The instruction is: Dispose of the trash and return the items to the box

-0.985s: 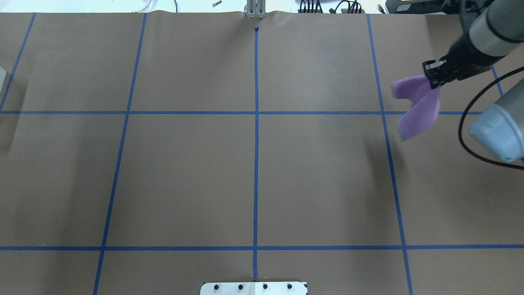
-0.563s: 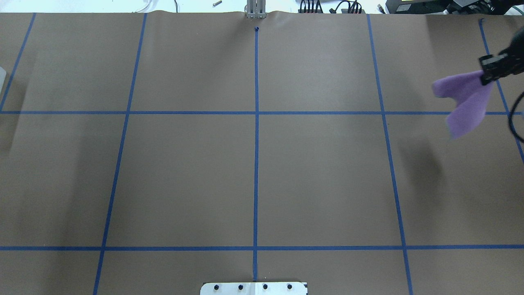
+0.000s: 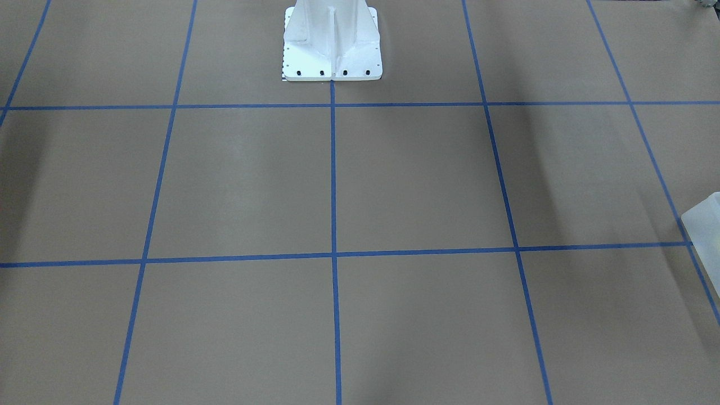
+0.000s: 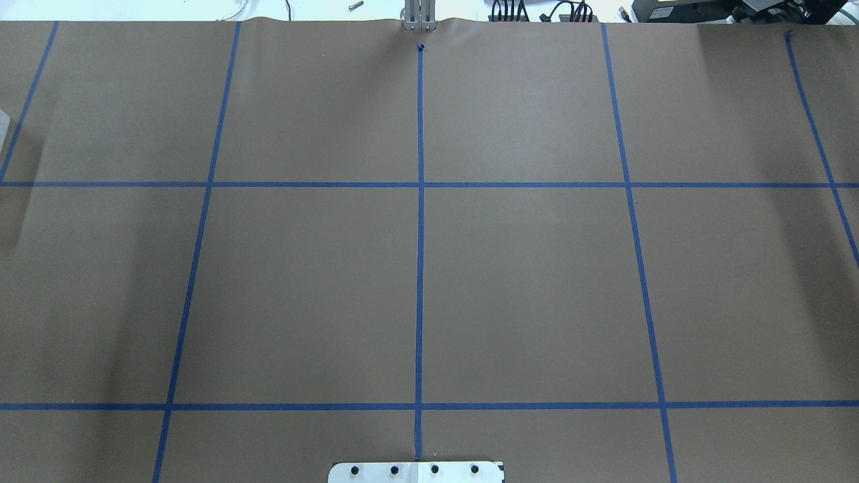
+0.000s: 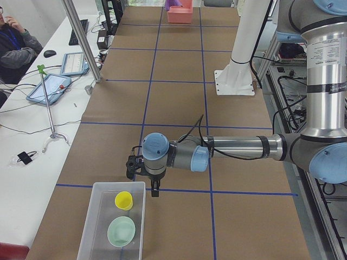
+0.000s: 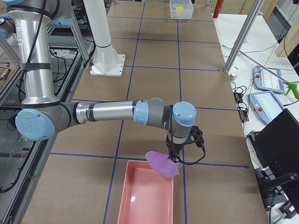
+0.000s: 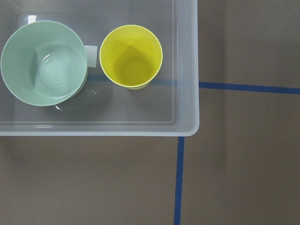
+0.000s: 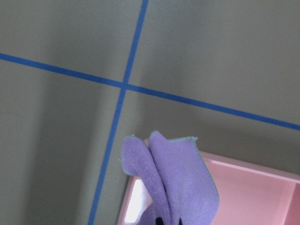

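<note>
1. Front-facing view: the blue-taped counter [image 3: 416,180] and the white pedestal [image 3: 332,39] fill the frame. One corner of the frosted box [image 3: 702,225] shows at the edge on the robot's left. Neither tool shows.
2. Overhead view: no arm is in sight, and only a sliver of the box shows at the left edge.
3. Left side view: the left tool [image 5: 154,190] hangs just beside the box's far corner. A yellow cup [image 5: 124,200] and a green bowl [image 5: 121,231] sit inside the box. I cannot tell from here whether its tips are apart or together.
4. Right side view: the right tool [image 6: 175,156] dangles a purple cloth [image 6: 163,164] above the far corner of the pink bin [image 6: 145,200], off the counter.
5. Left wrist view: the cup and bowl stand upright, side by side in the box. No fingers show.
6. Right wrist view: the cloth is pinched at the bottom of the frame. I'd call the tool clamped on it, though the tips barely show. The cloth straddles the bin's corner, partly over the counter. I'd carry it toward the bin's middle and lower it before releasing, or the limp cloth may drape over the rim.
</note>
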Controlling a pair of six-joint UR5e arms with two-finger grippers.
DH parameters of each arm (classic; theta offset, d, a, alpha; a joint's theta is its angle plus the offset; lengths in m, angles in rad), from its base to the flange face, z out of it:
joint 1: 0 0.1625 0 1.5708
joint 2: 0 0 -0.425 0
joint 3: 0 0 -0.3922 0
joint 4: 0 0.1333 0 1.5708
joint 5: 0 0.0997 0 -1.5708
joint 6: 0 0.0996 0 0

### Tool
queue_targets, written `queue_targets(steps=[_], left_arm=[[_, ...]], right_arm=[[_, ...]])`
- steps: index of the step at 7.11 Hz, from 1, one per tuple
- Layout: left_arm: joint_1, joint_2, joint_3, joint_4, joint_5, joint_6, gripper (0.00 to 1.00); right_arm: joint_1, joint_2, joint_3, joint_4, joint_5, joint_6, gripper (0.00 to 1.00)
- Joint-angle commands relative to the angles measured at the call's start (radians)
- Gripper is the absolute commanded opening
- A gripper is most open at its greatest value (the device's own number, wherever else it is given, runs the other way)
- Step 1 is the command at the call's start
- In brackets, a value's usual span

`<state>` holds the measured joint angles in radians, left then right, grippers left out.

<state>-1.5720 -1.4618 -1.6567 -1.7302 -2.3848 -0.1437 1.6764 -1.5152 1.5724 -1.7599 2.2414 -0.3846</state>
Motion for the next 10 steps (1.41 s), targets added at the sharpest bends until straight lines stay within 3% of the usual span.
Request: queue_targets(steps=[1, 5, 7, 8, 9, 10], left_arm=[[0.001, 0.000, -0.011, 0.000, -0.001, 0.000, 0.98], [0.001, 0.001, -0.017, 0.000, -0.001, -0.002, 0.98], [0.001, 0.001, -0.017, 0.001, -0.007, -0.005, 0.98], [0.001, 0.001, -0.017, 0.001, -0.007, -0.005, 0.98], [0.001, 0.000, -0.017, 0.003, -0.008, -0.007, 0.98], [0.003, 0.000, -0.020, 0.006, -0.008, -0.008, 0.98]], right_arm=[[0.009, -0.040, -0.126, 0.121, -0.020, -0.010, 0.00], [0.009, -0.161, -0.046, 0.125, -0.017, 0.004, 0.00], [0.009, -0.149, -0.029, 0.125, -0.019, 0.030, 0.00], [0.008, -0.129, -0.028, 0.129, -0.016, 0.080, 0.61], [0.006, -0.110, -0.025, 0.151, -0.009, 0.107, 1.00], [0.006, -0.074, -0.017, 0.151, 0.004, 0.152, 1.00]])
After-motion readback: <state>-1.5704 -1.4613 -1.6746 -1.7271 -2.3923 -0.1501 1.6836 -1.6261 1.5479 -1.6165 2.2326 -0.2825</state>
